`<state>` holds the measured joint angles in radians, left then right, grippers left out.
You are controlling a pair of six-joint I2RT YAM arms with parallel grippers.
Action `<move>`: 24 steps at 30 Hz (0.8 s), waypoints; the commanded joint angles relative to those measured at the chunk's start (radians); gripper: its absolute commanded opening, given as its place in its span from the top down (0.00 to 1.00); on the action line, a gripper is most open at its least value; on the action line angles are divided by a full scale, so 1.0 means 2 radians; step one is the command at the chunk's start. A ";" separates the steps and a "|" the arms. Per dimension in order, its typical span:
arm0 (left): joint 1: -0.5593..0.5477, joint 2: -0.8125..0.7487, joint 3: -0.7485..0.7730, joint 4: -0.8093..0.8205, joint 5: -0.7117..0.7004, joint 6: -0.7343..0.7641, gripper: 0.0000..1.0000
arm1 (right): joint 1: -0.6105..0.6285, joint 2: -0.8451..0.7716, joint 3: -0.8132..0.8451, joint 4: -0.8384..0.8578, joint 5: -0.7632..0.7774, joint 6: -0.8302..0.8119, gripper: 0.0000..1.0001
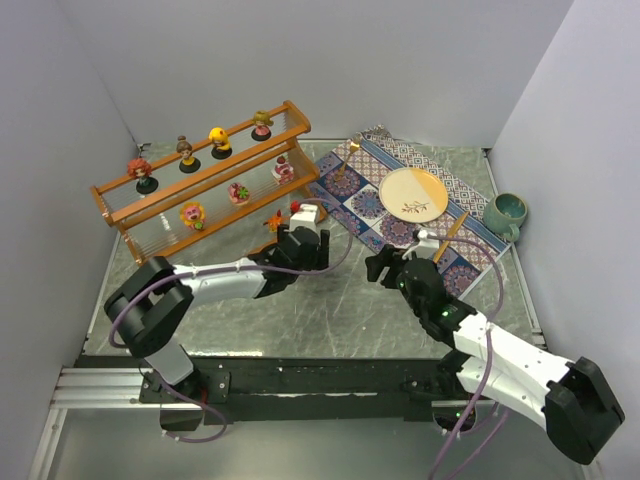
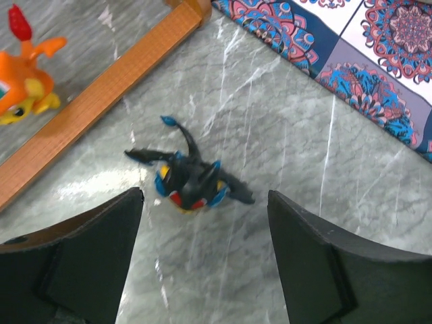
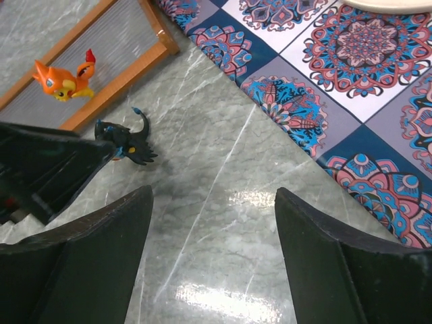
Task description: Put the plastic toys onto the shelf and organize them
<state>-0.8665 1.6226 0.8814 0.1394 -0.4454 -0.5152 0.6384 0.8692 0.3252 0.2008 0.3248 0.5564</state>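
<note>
Centre, left wrist view: black spiky plastic figurine (image 2: 191, 181) on grey marbled tabletop (image 2: 283, 135) between spread left gripper (image 2: 204, 196) | indiscernible overhead | right gripper (image 3: 213, 191) spread, empty.

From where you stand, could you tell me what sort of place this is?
Likely a robot test booth: white walls box in the table, left arm and right arm bolted at its edge, toys on a shelf.

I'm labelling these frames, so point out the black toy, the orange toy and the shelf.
black toy (image 2: 192, 182): left wrist view, on its dark body.
orange toy (image 2: 23, 84): left wrist view, on its orange body.
shelf (image 2: 101, 91): left wrist view, on the wooden front rail.
</note>
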 commanded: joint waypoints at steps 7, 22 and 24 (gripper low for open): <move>-0.002 0.035 0.033 0.022 -0.037 0.001 0.31 | -0.006 -0.049 -0.017 -0.015 0.016 -0.004 0.11; 0.018 0.029 0.000 0.046 0.024 0.021 0.32 | -0.006 -0.033 -0.012 -0.004 0.009 -0.014 0.03; 0.021 0.025 -0.009 0.049 0.030 0.022 0.32 | -0.006 -0.029 -0.012 -0.003 0.008 -0.014 0.03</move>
<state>-0.8368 1.6993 0.8913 0.1829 -0.4377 -0.4904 0.6338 0.7986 0.3004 0.1638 0.3305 0.5446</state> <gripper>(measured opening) 0.686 0.972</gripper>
